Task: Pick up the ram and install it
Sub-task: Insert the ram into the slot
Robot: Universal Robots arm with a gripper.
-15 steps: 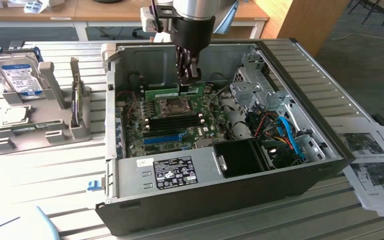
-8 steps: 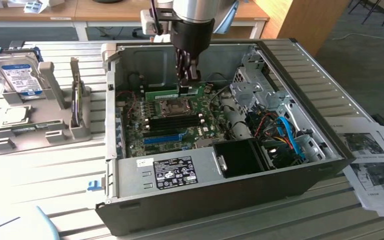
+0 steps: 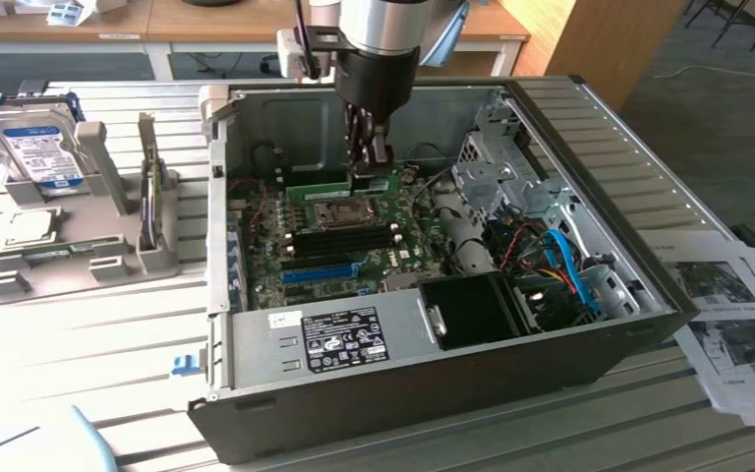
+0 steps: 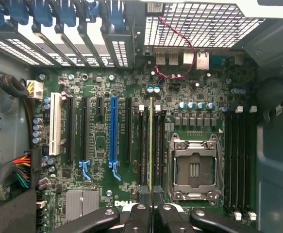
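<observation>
My claw [image 4: 151,194] is clenched on the ram [image 4: 151,145], which I see edge-on in the wrist view as a thin green line running away from the claw's tips. It lies along the bank of black memory slots [image 4: 142,145] just beside the open CPU socket [image 4: 194,167]. I cannot tell whether it is seated in a slot or only over it. The bright blue slot strip [image 4: 113,131] lies a few slots further off. In the exterior view the claw [image 3: 375,157] reaches down into the open computer case [image 3: 640,197] over the motherboard. On the tabletop [image 3: 89,334], at the exterior view's left, a hard drive [image 3: 39,147] stands upright in a grey holder [image 3: 89,261].
</observation>
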